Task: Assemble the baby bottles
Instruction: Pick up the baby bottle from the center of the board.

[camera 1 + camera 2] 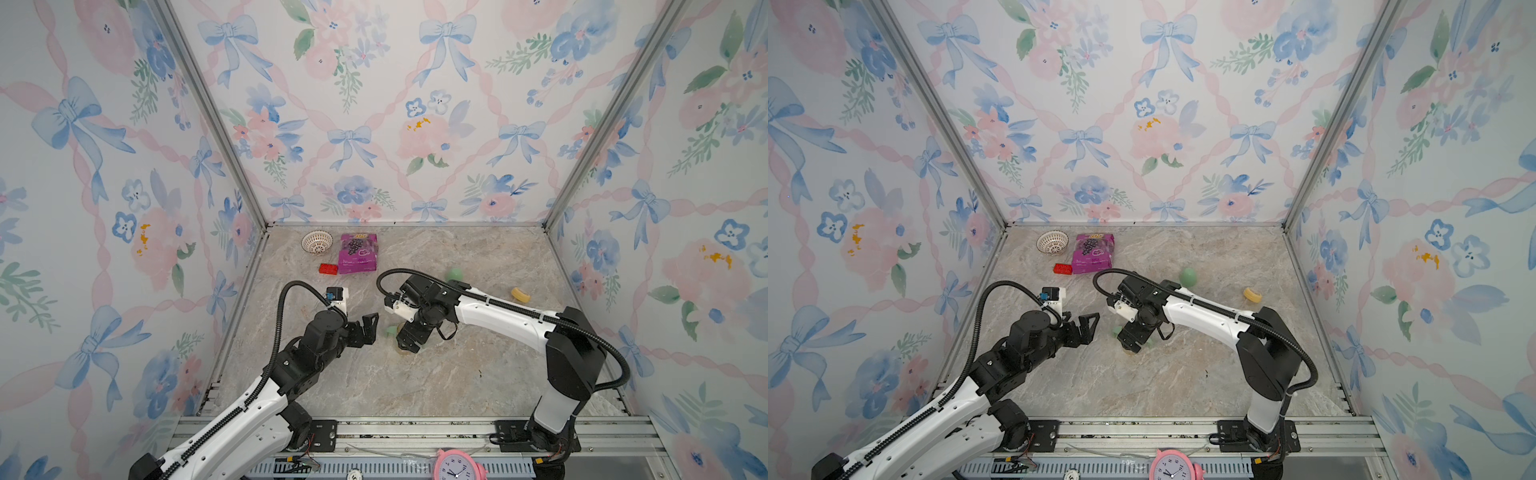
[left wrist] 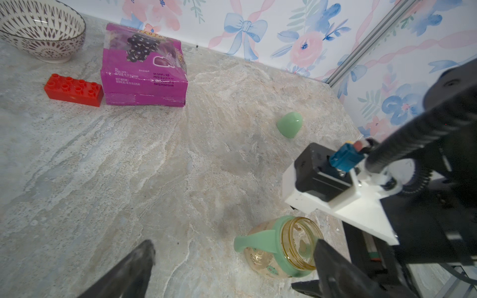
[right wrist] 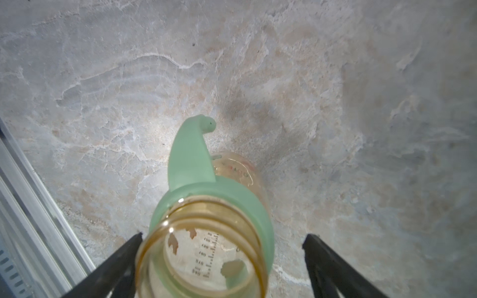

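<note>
Grip the bottle [image 3: 204, 206], likely light and slick, by its neck (your right pincer [image 3: 224, 235] open astride it; left pincer [image 2: 233, 246] open).

White patterned bowl [image 1: 317, 242] was set near the far corner of the surface [image 1: 415, 382], purple packet [image 1: 358, 252] laid beside it, red brick [image 1: 328, 268] placed just beside the packet, pink clock [image 1: 457, 465] seen at the front.

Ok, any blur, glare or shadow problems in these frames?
Right wrist view: the bottle mouth is soft, too close to the lens, with a bright patch on the table beside its handle. Left wrist view: the left gripper looks blurred at the frame edge. Both top views: evenly lit, no glare.
</note>
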You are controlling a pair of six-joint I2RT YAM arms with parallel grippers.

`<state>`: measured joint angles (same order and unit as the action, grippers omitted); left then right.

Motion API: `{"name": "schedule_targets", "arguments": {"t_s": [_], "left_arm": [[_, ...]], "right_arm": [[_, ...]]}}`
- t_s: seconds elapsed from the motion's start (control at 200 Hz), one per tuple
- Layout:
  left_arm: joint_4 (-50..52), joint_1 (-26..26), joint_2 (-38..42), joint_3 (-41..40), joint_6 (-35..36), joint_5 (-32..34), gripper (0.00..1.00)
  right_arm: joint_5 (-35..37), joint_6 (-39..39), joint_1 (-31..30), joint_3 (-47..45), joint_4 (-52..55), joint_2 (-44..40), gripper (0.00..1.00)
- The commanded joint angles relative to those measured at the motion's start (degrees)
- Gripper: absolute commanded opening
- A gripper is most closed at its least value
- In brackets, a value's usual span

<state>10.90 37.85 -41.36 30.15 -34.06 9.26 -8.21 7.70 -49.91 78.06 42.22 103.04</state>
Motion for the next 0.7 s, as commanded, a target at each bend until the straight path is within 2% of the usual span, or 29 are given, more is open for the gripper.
{"name": "schedule_targets", "arguments": {"t_s": [0.0, 0.16, 0.36, 0.515, 0.595, 0.695], "left_arm": [[1.13, -0.31, 1.84, -0.39, 1.26, 1.44, 0.98], [1.68, -0.25, 3.23, -0.87, 1.02, 1.63, 0.98], [1.83, -0.25, 3.13, -0.98, 1.04, 1.56, 0.98], [1.83, -0.26, 3.09, -1.06, 1.29, 1.36, 0.98], [1.82, -0.20, 3.13, -1.14, 1.39, 1.24, 0.98], [1.10, -0.27, 2.74, -1.22, 1.65, 1.89, 0.98]], "right_arm": [[-0.73, 0.06, -0.10, 2.62, 0.64, 2.23, 0.99], [-0.27, -0.07, -0.70, 3.28, 0.59, 3.52, 0.93], [0.37, -0.79, -1.06, 3.41, 0.85, 5.05, 0.77], [1.09, -1.53, -1.49, 3.49, 1.06, 4.93, 0.61], [1.55, -2.30, -1.59, 4.48, 2.44, 4.66, 0.50], [4.02, -5.29, -1.66, 5.05, 3.43, 2.54, 0.39]]}}
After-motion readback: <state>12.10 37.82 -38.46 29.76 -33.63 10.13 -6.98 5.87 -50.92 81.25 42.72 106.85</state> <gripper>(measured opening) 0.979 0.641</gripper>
